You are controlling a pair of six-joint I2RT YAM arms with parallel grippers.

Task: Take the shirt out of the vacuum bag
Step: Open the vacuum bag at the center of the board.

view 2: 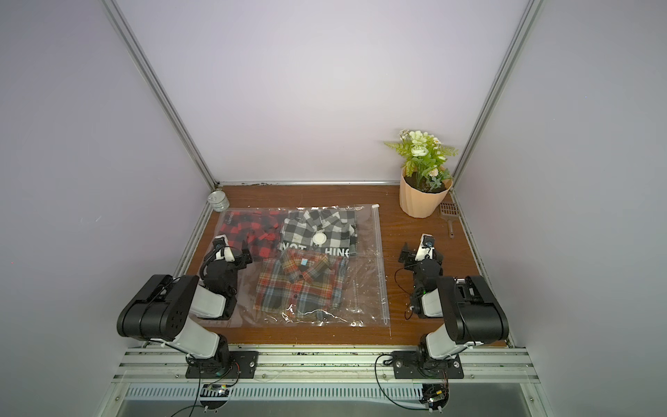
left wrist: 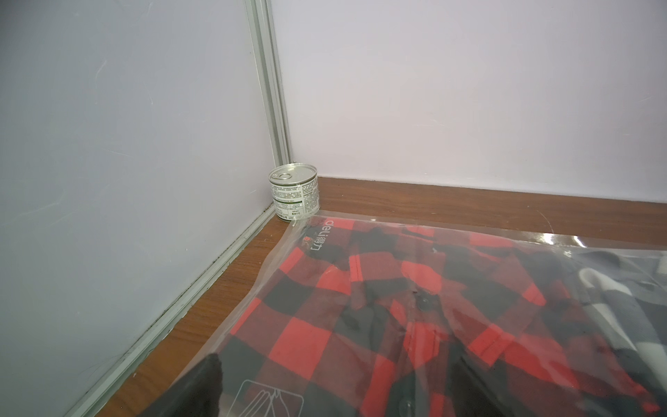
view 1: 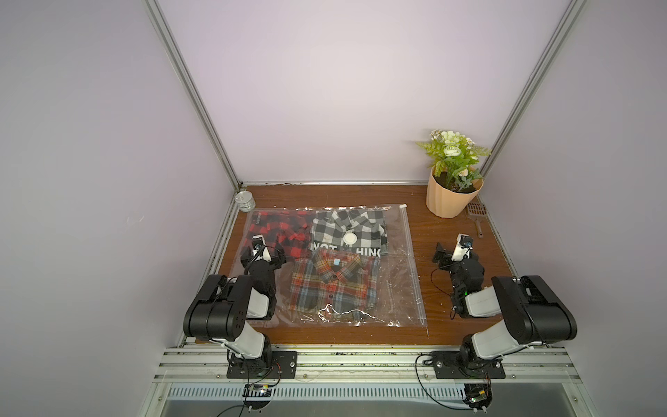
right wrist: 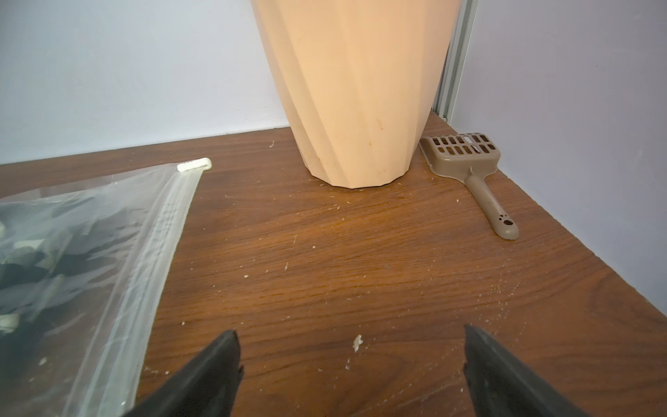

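The clear vacuum bag [view 1: 397, 281] lies flat on the wooden table, its white valve disc [view 1: 349, 238] near the middle. Its zip strip [view 1: 411, 267] runs down the right edge, with the white slider [view 1: 511, 206] at the far end. Inside are three folded shirts: red-black check [view 1: 278, 231], black-white check [view 1: 346, 224] and multicolour plaid [view 1: 332, 285]. My left gripper [view 1: 262, 254] hovers open over the red shirt [left wrist: 361, 307] at the bag's left side. To the right of the bag, my right gripper [view 1: 456, 252] stands open over bare wood [right wrist: 350, 335].
A small tin can [view 1: 244, 201] stands in the far left corner, touching the bag's corner [left wrist: 294, 195]. A peach plant pot [view 1: 451, 198] and a brown slotted scoop [view 1: 474, 213] sit at the far right. Walls close in the left, back and right sides.
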